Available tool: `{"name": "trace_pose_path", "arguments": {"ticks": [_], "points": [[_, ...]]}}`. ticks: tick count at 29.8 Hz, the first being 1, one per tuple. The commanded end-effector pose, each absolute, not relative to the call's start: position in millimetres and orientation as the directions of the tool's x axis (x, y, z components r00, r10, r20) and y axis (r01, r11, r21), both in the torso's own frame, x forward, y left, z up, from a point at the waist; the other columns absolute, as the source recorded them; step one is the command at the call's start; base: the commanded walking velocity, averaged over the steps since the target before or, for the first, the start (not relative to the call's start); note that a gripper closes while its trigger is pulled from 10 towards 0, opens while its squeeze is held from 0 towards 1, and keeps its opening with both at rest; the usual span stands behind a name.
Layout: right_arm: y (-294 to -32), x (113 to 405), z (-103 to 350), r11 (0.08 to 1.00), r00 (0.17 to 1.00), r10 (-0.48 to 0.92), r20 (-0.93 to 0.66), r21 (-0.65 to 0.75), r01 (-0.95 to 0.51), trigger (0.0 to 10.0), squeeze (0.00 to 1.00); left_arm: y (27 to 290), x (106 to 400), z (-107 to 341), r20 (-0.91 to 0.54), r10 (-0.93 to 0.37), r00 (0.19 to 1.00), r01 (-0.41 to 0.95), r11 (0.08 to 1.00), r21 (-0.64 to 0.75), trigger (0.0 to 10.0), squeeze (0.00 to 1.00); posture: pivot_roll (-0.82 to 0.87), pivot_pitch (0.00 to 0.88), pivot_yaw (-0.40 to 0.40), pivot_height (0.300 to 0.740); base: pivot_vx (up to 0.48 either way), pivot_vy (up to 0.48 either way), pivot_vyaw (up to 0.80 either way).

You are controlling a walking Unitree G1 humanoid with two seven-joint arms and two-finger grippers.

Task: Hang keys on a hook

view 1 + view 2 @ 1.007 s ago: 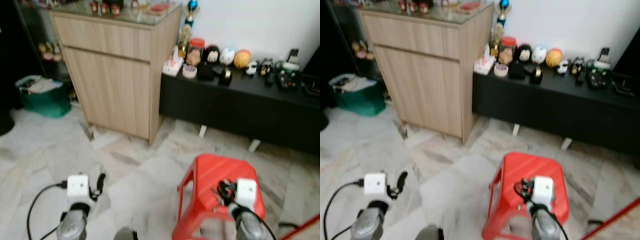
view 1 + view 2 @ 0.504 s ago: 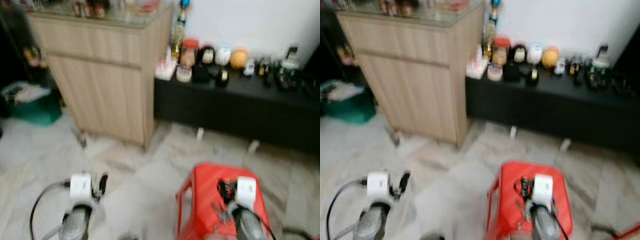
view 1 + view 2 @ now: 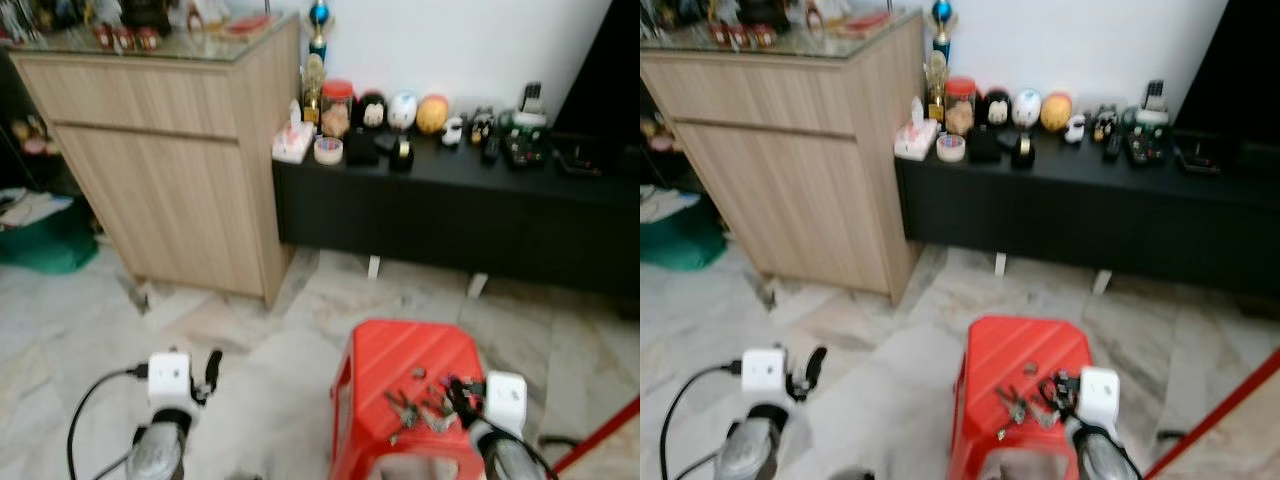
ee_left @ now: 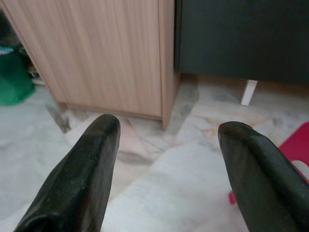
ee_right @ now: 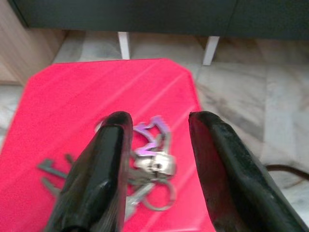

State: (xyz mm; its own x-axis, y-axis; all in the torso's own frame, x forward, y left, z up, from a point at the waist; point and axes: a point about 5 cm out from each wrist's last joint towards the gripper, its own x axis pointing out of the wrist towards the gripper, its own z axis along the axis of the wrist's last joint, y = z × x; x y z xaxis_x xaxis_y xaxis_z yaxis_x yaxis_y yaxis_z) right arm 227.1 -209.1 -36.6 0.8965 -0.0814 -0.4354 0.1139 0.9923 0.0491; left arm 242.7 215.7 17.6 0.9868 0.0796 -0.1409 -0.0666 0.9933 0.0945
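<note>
The keys [image 5: 147, 162] lie loose on the top of the red stool [image 3: 400, 365], toward its near right part, a small bunch with a purple clip, a silver charm and rings, and a couple of flat key blades trailing off to the left across the red surface. The right gripper [image 5: 157, 140] hovers just above them with its fingers spread; in the right wrist view the clip and charm sit directly between the two black fingers [image 5: 108, 164], so the bunch lies straight ahead of and below the fingertips, its long axis running roughly left to right across the stool. That puts the right arm plainly nearer. The left gripper [image 4: 164, 145], fingers also spread and holding nothing, hangs over the marble floor [image 3: 240, 340] well to the left of the stool, facing the wooden cabinet [image 3: 170, 150]. The step in hand looks like the pickup: the right fingers need to drop onto the clip end and close. No hook can be made out among the clutter on the black counter [image 3: 450, 190] at the far side, so where the keys must go cannot be told.
</note>
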Motion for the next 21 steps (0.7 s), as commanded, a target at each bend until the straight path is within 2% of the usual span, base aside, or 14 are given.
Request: {"name": "trace_pose_path", "arguments": {"ticks": [1, 7, 12, 21], "points": [[-205.2, 229.6, -36.3, 0.993, 0.895, -0.064, -0.440, 0.058, 0.100, 10.0, 0.00, 218.6, 240.6, 16.9, -0.144, 0.090, 0.985, -0.076, 0.992, 0.099, 10.0, 0.00, 0.05, 0.000, -0.065, 0.655, 0.000, 0.000, 0.00], [-201.5, 232.8, -34.1, 0.997, 0.902, -0.031, -0.430, 0.053, 0.059, 10.0, 0.00, 219.2, 240.3, 16.4, -0.146, 0.098, 0.985, -0.084, 0.992, 0.094, 10.0, 0.00, 0.05, 0.000, -0.065, 0.655, 0.000, 0.000, 0.00], [-196.7, 234.7, -33.3, 0.997, 0.904, 0.005, -0.427, 0.068, 0.027, 10.0, 0.00, 219.1, 241.7, 16.6, -0.146, 0.099, 0.984, -0.086, 0.992, 0.092, 10.0, 0.00, 0.05, 0.000, -0.068, 0.655, 0.000, 0.000, 0.80], [-194.8, 235.7, -33.5, 0.996, 0.902, 0.015, -0.431, 0.085, 0.025, 10.0, 0.00, 219.9, 242.0, 15.6, -0.152, 0.099, 0.983, -0.086, 0.992, 0.090, 10.0, 0.00, 0.05, 0.000, -0.066, 0.655, 0.000, 0.000, 0.00]]}}
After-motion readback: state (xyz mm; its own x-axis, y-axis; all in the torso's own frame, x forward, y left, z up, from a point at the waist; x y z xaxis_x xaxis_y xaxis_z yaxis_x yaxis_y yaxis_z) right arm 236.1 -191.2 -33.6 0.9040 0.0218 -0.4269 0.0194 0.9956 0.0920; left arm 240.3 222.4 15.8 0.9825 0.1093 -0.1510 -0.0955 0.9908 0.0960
